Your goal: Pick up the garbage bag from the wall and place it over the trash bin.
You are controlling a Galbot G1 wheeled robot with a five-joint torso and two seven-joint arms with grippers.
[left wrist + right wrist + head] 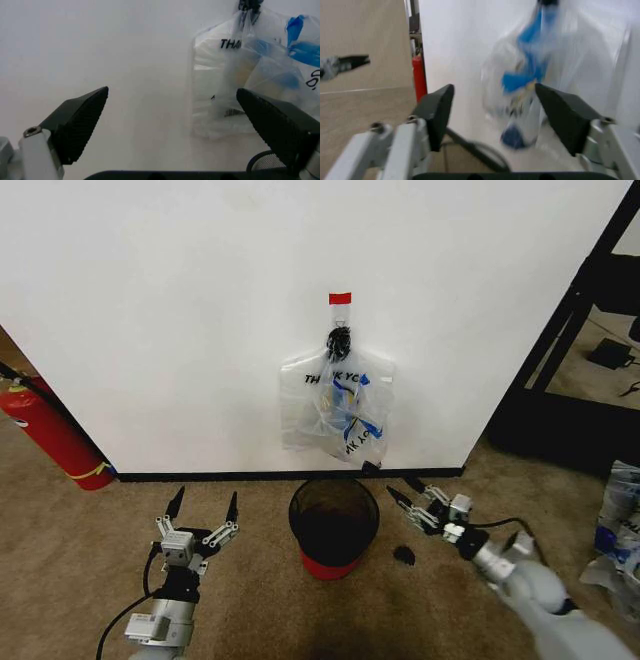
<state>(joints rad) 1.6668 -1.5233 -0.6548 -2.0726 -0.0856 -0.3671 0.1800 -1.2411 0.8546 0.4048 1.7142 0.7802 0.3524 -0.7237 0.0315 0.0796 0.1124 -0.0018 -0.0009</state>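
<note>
Clear plastic, one garbage bag hangs by its handles from one black hook on the wall, directly above one trash bin on the carpet. Two grippers flank the bin: left gripper low at the bin's left, right gripper just below the bag's lower corner; both stand spread wide, holding nothing. Likely faults: thin film tearing if pulled sideways off the hook, or handles snagging; a low arm might also knock the light bin over. One fire extinguisher leans far left.
</note>
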